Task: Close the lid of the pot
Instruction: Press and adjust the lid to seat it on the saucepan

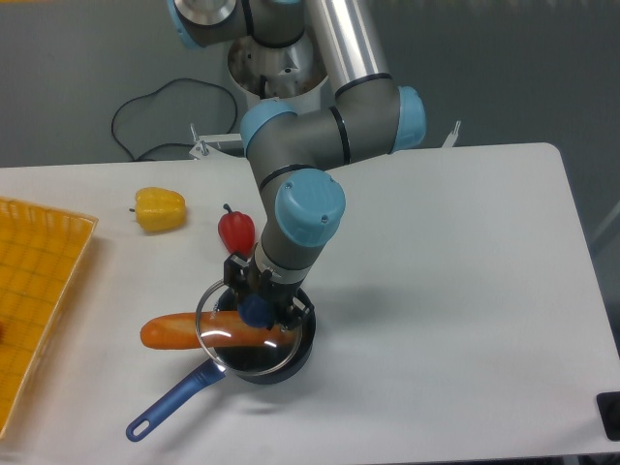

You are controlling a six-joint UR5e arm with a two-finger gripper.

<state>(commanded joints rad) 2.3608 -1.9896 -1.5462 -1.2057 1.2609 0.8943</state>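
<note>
Glass pot lid [232,337], pinched at its knob by the claw [256,308], overlaps the pot [291,356].

Clear pot lid [232,334] — blue-knobbed — sits offset left over the dark pot [281,356].

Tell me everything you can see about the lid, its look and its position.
The lid is a round clear glass disc with a thin metal rim and a blue knob at its centre. The pincer grips that knob. The lid sits off-centre, toward the pot's left, over an orange carrot-like thing visible through the glass. Whether it touches the pot is unclear.
</note>
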